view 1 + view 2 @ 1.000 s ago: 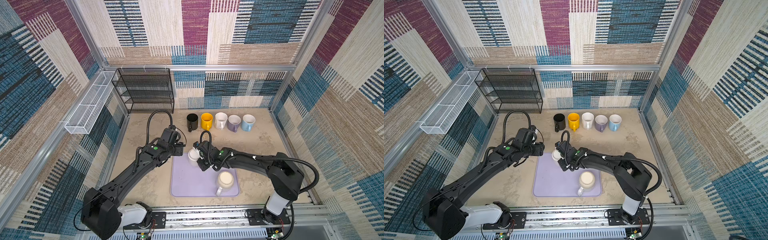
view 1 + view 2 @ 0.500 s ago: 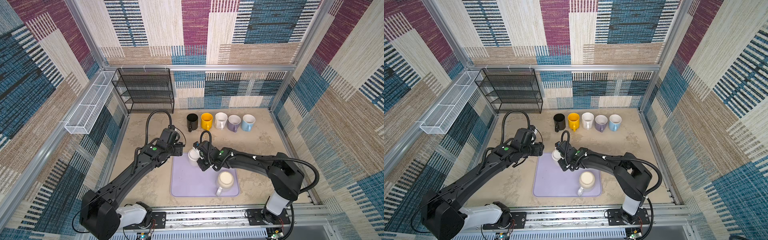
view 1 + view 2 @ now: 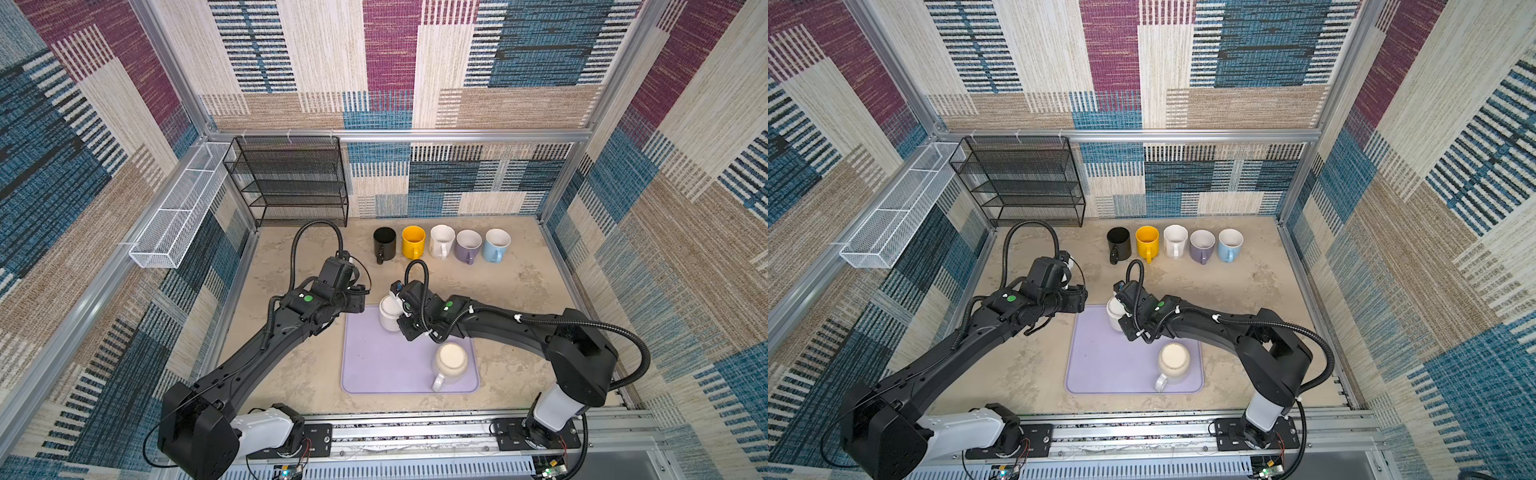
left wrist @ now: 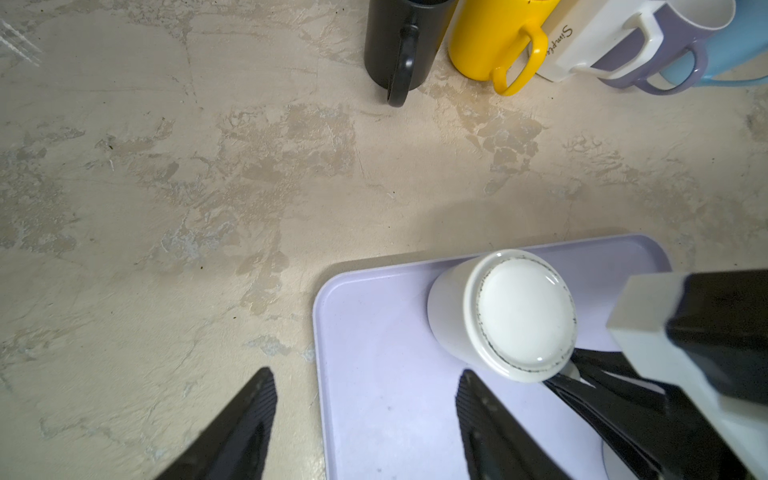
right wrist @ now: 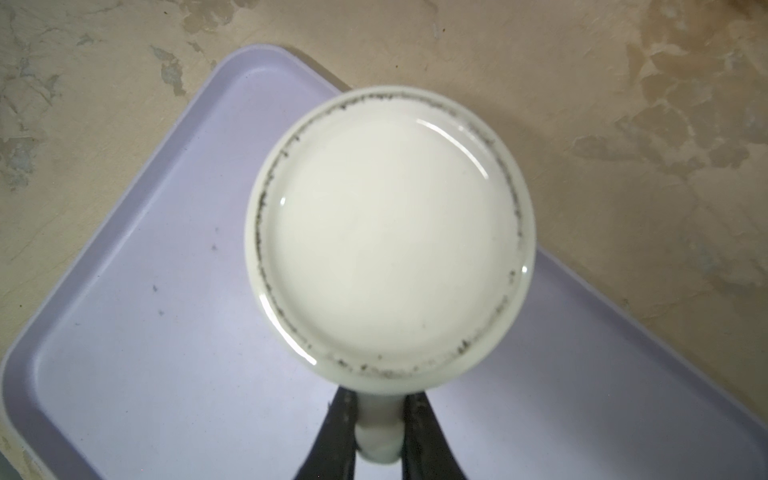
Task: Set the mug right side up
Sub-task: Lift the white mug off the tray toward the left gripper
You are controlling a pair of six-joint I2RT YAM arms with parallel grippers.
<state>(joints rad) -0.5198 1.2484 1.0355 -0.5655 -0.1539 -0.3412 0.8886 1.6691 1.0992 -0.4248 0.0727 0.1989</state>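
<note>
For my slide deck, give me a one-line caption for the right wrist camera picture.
Right tool grips the upside-down white mug by its handle, lavender tray beneath.

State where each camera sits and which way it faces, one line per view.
Top views: high above the arm bases, looking down on the table; left arm and right arm show whole.
Left wrist: faces down past the open left end effector toward the mug.
Right wrist: straight above the mug's base; right end effector shut on its handle.
Shared: all show the upside-down mug on the tray.
</note>
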